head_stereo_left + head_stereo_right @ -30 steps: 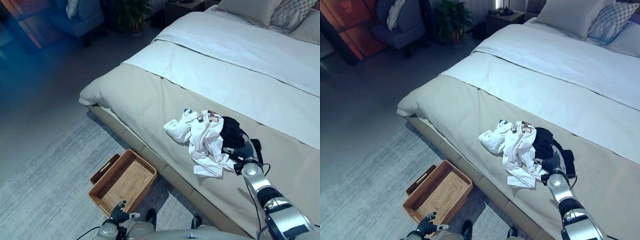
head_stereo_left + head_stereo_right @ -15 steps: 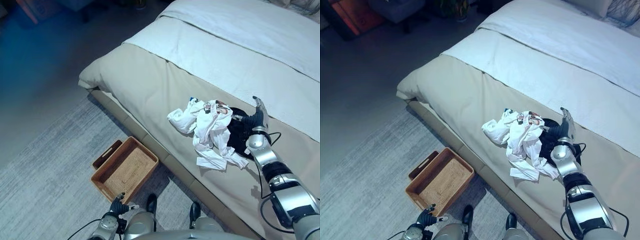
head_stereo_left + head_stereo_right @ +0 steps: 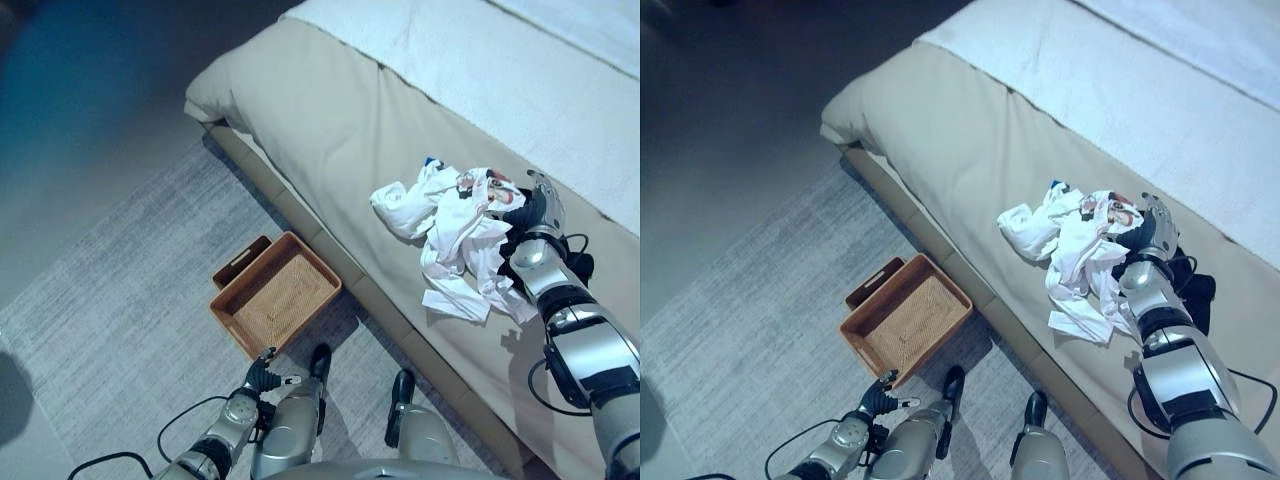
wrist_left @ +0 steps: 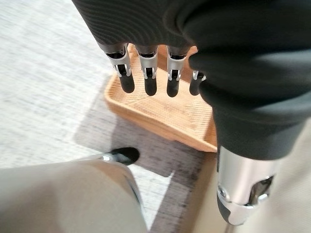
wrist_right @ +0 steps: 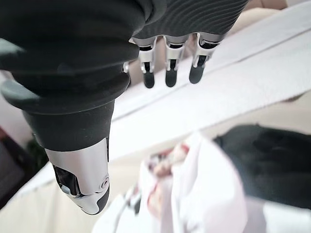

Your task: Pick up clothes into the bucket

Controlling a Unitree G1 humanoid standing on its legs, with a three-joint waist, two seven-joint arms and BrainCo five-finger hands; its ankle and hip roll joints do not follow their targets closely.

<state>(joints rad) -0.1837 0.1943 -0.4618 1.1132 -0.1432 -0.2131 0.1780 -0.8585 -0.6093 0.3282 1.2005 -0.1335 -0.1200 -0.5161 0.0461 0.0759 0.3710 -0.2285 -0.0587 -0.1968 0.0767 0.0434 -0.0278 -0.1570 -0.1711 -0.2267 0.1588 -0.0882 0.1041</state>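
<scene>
Right wrist view: hovering right hand (image 5: 160,58) over white clothes (image 3: 455,225), fingers straight, holding nothing, risking snagging black garment (image 3: 1195,295) too.

You're in a home bedroom: a made bed (image 3: 330,110) with beige cover and white sheet, grey rug (image 3: 120,290) alongside on the floor.

White clothes (image 3: 450,235) with a black garment (image 3: 1193,290) lie crumpled on the bed — the woven bucket (image 3: 275,304) sits on the rug below.
</scene>
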